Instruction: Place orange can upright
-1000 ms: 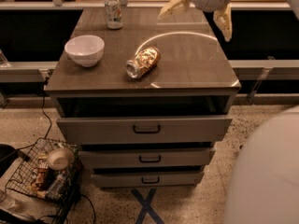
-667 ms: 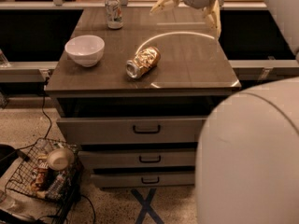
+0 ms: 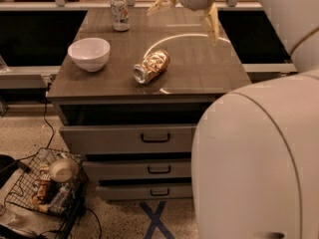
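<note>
I see my gripper (image 3: pixel 182 26) spread open above the table (image 3: pixel 209 73); orange can (image 3: pixel 151 66) lies sideways, bowl (image 3: pixel 88 54) left, pale can (image 3: pixel 119 13) behind.

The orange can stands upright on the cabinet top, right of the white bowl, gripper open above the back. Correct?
No: the camera view shows the orange can lying on its side. It is on the cabinet top, right of the white bowl, with the gripper open above the back.
</note>
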You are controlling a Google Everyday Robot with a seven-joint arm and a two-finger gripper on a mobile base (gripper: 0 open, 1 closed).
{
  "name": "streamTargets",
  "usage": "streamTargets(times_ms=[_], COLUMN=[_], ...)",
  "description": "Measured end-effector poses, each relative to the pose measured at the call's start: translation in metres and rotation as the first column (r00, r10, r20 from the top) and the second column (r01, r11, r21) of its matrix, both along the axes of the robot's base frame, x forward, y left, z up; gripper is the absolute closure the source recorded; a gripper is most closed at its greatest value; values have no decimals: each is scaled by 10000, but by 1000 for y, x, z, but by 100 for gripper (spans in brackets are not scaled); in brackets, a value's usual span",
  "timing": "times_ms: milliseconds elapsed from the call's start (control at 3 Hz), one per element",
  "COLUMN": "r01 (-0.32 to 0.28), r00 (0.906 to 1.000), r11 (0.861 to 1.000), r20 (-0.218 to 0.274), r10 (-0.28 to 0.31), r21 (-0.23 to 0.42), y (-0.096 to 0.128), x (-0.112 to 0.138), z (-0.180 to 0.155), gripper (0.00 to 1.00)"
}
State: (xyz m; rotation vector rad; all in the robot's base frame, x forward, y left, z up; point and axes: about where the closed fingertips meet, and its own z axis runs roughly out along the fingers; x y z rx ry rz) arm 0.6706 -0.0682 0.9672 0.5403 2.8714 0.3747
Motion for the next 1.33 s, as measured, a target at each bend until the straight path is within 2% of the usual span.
streamTargets(times_ms=[333,1000,1333], r01=[494,1091,1322], r00=[9975,9868,9793], r11=[9983,9918,9880], r20=[-485,-1126,-1434], r10=[-508,-1160,-1427], r21=[-293,-659,-804], y=[15,30,37], x=[7,16,14], z=[-35,-93,-106], gripper=[0,0,0])
